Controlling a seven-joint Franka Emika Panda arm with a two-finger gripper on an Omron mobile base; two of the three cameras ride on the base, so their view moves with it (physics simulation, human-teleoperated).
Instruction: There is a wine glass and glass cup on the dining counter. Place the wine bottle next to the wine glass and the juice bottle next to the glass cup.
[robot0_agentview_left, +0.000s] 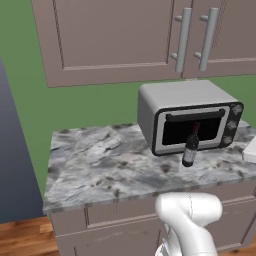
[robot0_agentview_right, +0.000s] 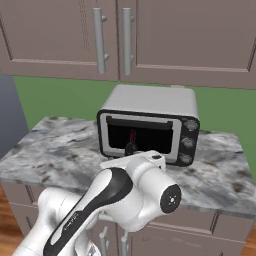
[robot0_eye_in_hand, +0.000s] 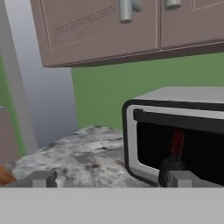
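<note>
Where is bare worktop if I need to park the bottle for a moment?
The left half of the marble worktop, from its left edge to the toaster oven, is bare. A bare strip also runs along the front edge. It is crowded right in front of the oven door, where the wine bottle stands. A pale object sits at the right edge.

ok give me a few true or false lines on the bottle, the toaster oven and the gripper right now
1. The wine bottle stands upright on the marble worktop. True.
2. The bottle is inside the toaster oven. False: it stands in front of the oven's door.
3. The gripper is clamped on the bottle. False: its jaws are open and hold nothing.
4. The cabinets above the worktop are shut. True.
5. The bottle's neck is red. True.
</note>
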